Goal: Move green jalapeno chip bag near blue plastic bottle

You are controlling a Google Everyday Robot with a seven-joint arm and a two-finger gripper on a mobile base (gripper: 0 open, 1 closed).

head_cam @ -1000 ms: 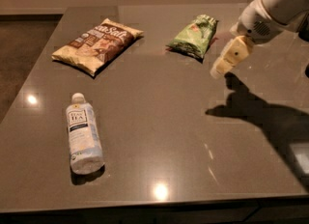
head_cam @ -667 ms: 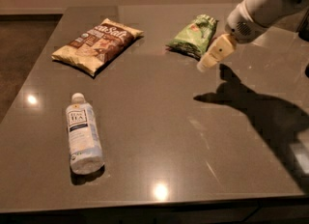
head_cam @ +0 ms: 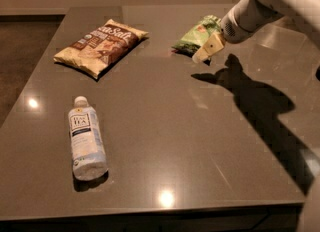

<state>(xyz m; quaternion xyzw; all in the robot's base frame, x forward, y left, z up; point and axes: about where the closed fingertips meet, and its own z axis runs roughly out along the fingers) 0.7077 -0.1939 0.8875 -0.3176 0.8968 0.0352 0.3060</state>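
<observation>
The green jalapeno chip bag (head_cam: 194, 37) lies on the dark grey table (head_cam: 160, 141) at the far right of centre. My gripper (head_cam: 206, 51) hangs just over its right front end, coming in from the upper right on the white arm (head_cam: 270, 1). The blue plastic bottle (head_cam: 86, 138) lies on its side near the front left, white cap pointing away, label with "TEA" up. It is far from the green bag.
A larger tan-and-brown chip bag (head_cam: 102, 46) lies at the back left. The arm throws a long dark shadow (head_cam: 255, 106) over the right of the table. The table's front edge (head_cam: 150, 213) runs along the bottom.
My gripper has moved left and toward the green bag, from beside its right end to right over it. The bag, the bottle and the brown bag have not moved.
</observation>
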